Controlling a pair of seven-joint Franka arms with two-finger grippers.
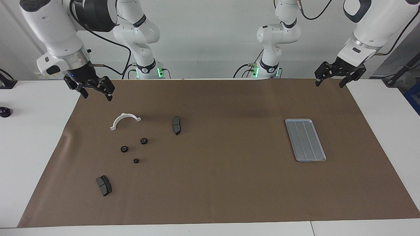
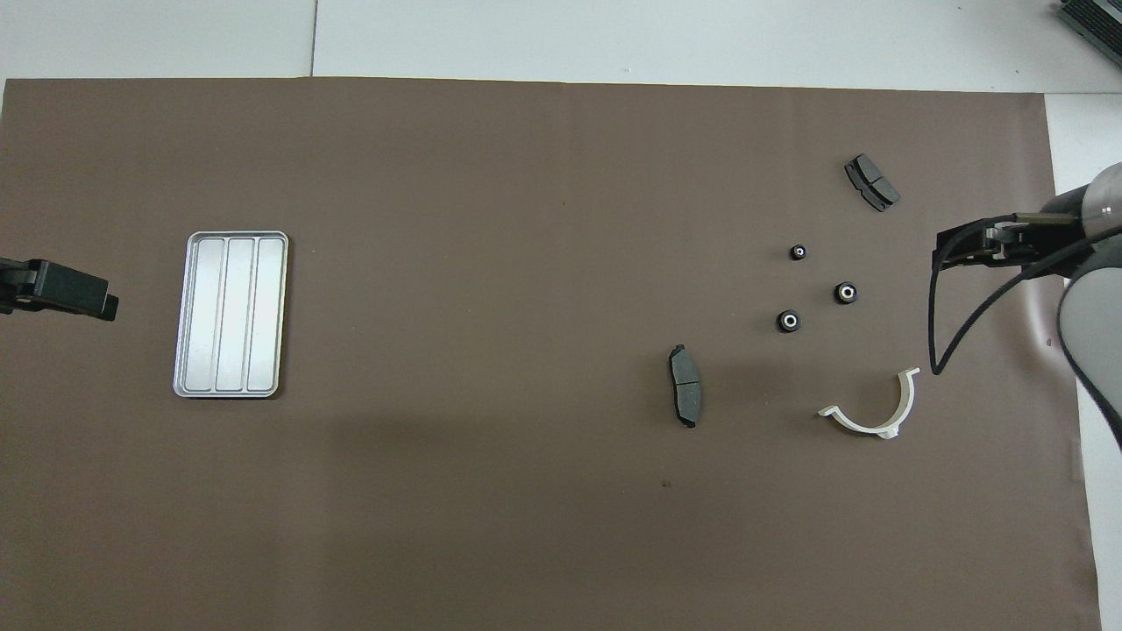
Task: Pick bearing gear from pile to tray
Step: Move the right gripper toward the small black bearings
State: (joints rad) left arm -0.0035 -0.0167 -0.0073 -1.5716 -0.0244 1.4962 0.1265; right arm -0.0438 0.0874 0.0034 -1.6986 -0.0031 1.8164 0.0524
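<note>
Lying flat, grooved metal tray (image 1: 305, 140) — round gears (image 1: 124, 149)

text: none legible | labels: none | brands: none | numbers: none | signs: none

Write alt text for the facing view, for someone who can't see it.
Two white robot arms are shown with open grippers, right gripper and left gripper, raised over opposite ends of a brown mat. Three small black gears, two dark pads and a white half-ring bracket lie scattered toward the right arm's end; an empty silver tray lies toward the left arm's.
</note>
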